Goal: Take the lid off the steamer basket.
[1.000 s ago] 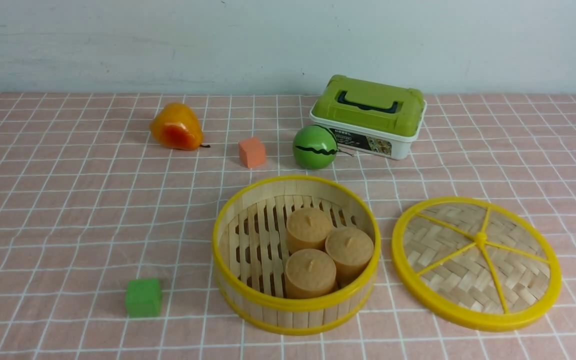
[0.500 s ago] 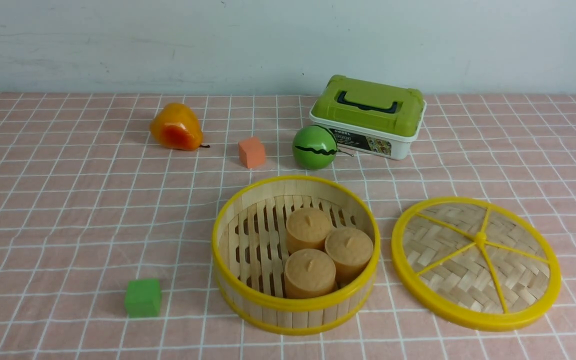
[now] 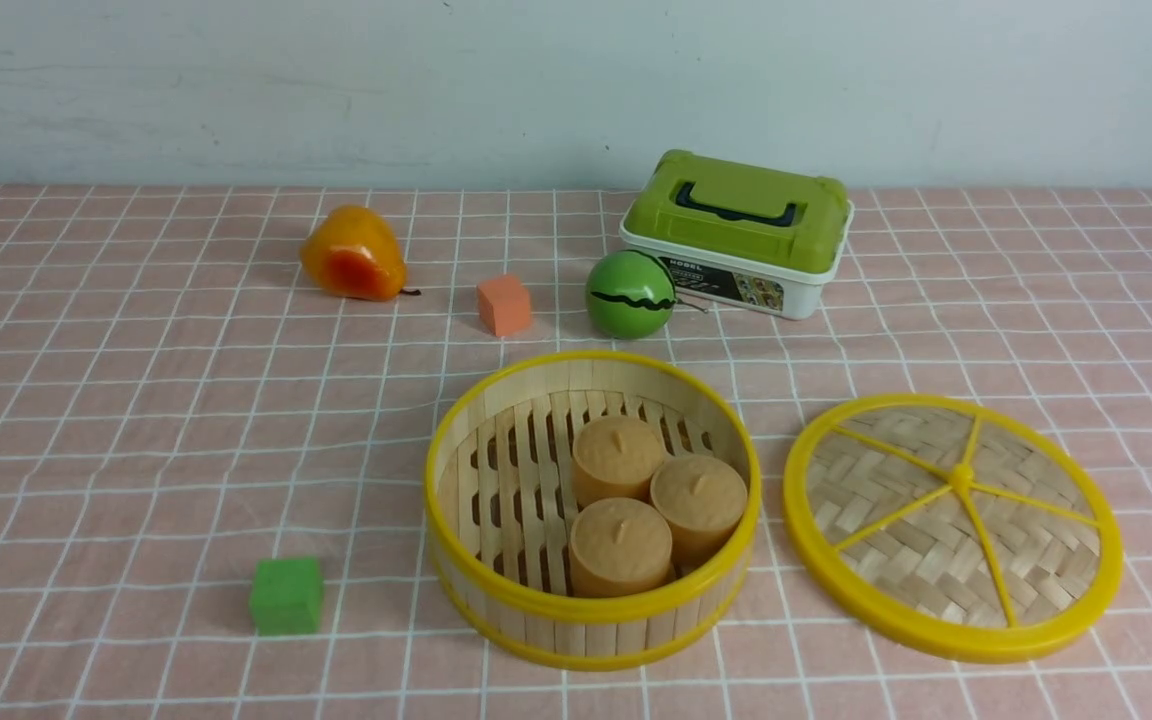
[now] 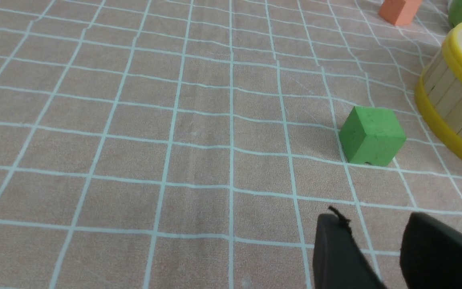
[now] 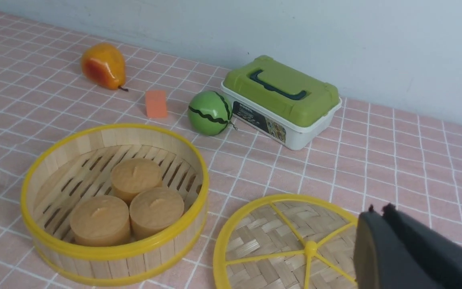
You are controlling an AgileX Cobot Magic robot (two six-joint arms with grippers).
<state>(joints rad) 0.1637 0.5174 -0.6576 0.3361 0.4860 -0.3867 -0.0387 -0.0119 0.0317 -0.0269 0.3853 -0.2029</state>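
Note:
The steamer basket (image 3: pixel 586 632) stands uncovered near the table's front middle, with three tan round cakes (image 3: pixel 636 505) on its slatted floor. The lid (image 3: pixel 951 525) lies flat on the cloth just right of it, spokes and knob facing up, apart from the basket. Neither gripper shows in the front view. In the right wrist view my right gripper (image 5: pixel 378 211) is shut and empty, raised above the near right edge of the lid (image 5: pixel 287 245), with the basket (image 5: pixel 134 265) further left. My left gripper (image 4: pixel 375 220) is open and empty over bare cloth, short of the basket's wall (image 4: pixel 451 100).
A green cube (image 3: pixel 286 595) sits left of the basket and shows ahead of the left fingers (image 4: pixel 372 135). Behind the basket are an orange pear (image 3: pixel 352 254), an orange cube (image 3: pixel 503 304), a green striped ball (image 3: pixel 630 294) and a green-lidded white box (image 3: pixel 739 232).
A dark tip of the right gripper at the front view's right edge a second ago has left that view. Basket and lid have not moved.

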